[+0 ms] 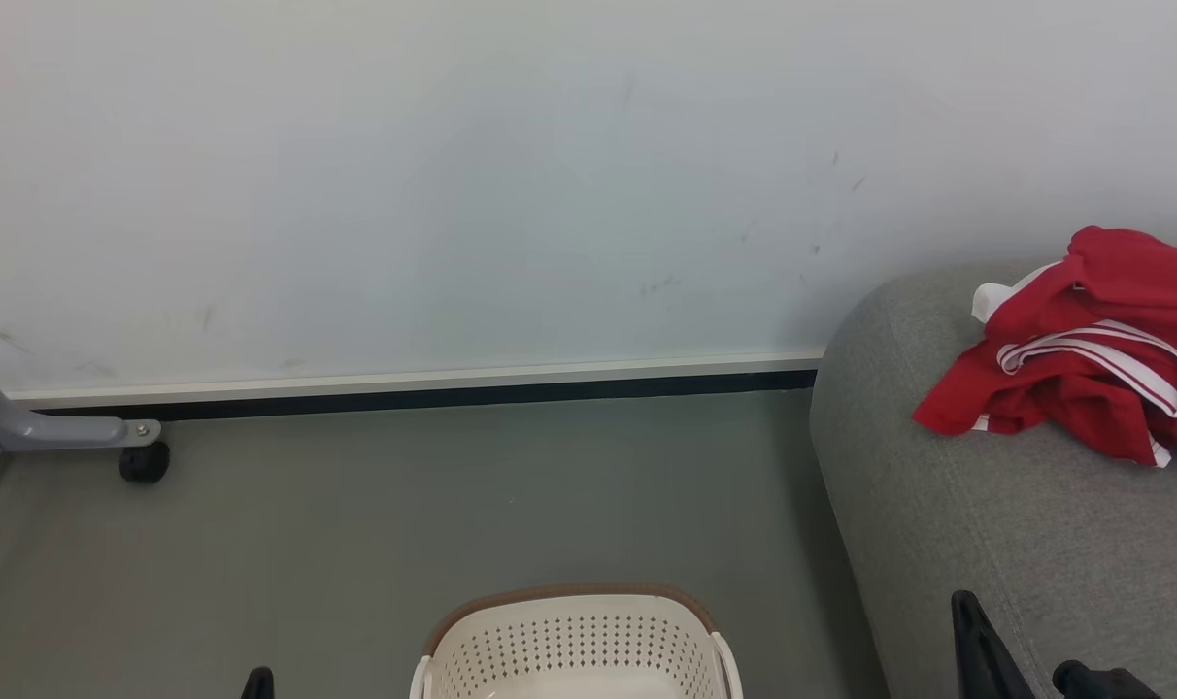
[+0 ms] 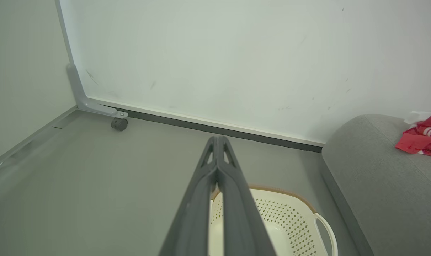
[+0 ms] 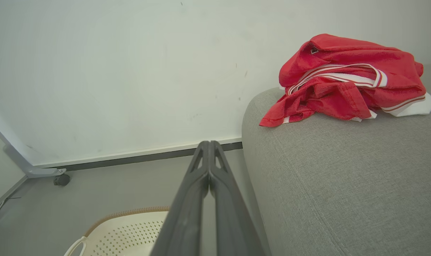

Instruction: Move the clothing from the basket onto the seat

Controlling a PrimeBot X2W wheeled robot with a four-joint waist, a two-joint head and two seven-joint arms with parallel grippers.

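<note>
On the grey seat (image 1: 987,544), at right: the red clothing (image 1: 1084,349), heaped in one crumpled pile by the rounded edge, close to the wall (image 1: 453,194). On the floor (image 1: 355,505) to its left, nearer: the basket (image 1: 574,641), well apart from the pile. Left gripper (image 2: 218,139) and right gripper (image 3: 209,143): both clenched, fingers pressed tip to tip.

1 black caster (image 1: 144,463) under a grey bracket (image 1: 54,427), seemingly a partition's foot, on grey floor (image 1: 453,505).

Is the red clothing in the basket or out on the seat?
Out: the clothing lies in a crumpled heap on the grey seat, apart from the basket, whose visible inside looks empty.
</note>
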